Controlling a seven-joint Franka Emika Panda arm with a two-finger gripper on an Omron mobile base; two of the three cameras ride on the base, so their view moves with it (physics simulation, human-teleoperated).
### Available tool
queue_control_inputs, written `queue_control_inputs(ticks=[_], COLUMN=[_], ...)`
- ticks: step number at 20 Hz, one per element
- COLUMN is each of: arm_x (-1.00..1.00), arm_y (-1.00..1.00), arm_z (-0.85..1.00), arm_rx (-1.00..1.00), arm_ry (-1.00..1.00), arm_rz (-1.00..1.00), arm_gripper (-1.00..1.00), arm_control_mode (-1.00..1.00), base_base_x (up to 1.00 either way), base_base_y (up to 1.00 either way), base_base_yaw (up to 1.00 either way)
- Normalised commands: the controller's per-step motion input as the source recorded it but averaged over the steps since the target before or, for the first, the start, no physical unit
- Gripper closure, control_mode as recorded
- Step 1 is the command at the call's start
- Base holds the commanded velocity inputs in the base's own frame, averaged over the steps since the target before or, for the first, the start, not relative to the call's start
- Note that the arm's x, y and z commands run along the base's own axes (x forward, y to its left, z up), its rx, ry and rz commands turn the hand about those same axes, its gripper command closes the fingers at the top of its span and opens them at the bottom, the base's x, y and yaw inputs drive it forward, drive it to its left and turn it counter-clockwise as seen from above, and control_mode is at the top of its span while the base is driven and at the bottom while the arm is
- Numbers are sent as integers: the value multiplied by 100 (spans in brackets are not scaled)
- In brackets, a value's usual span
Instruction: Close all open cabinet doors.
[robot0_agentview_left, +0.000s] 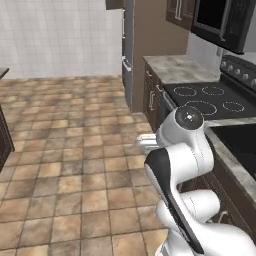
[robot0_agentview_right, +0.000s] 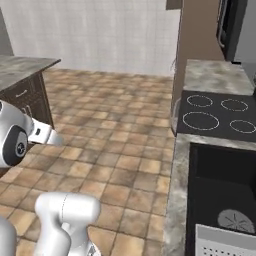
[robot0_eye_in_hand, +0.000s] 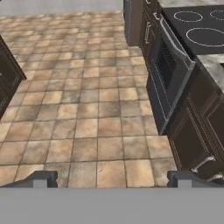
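Tiled kitchen floor (robot0_eye_in_hand: 87, 109) spreads out under my hand, brown and tan squares, with a white tiled wall (robot0_agentview_left: 60, 35) at the far end. My jaws (robot0_eye_in_hand: 111, 178) are spread wide, 2 dark tips low in the hand view, holding nothing and hanging over bare floor. Cabinet doors (robot0_eye_in_hand: 194, 140), dark brown with raised panels and silver bar handles, line the bench (robot0_agentview_left: 175, 67) front off to the right of my jaws, apart from them, not touching. Oven front (robot0_eye_in_hand: 168, 74) with its long handle sits just beyond those doors, under the black cooktop (robot0_agentview_left: 210, 100). More dark cabinet doors sit farther along, next to the grey refrigerator (robot0_agentview_left: 128, 50). Another dark cabinet (robot0_eye_in_hand: 8, 74) stands at the left edge, well apart.
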Motion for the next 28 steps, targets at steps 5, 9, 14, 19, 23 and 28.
queue_control_inputs(ticks=[5,9,14,19,23,28], arm_x=[0,0,0,0,0,0], arm_y=[0,0,0,0,0,0], arm_z=[0,0,0,0,0,0], arm_rx=[0,0,0,0,0,0], arm_ry=[0,0,0,0,0,0], arm_rz=[0,0,0,0,0,0], arm_gripper=[-100,-100,-100,-100,-100,-100], arm_control_mode=[100,100,100,100,100,100], base_base_x=[100,100,100,100,100,100], base_base_y=[4,-7,-12,-11,-5,0], base_base_yaw=[37,8,6,2,0,-2])
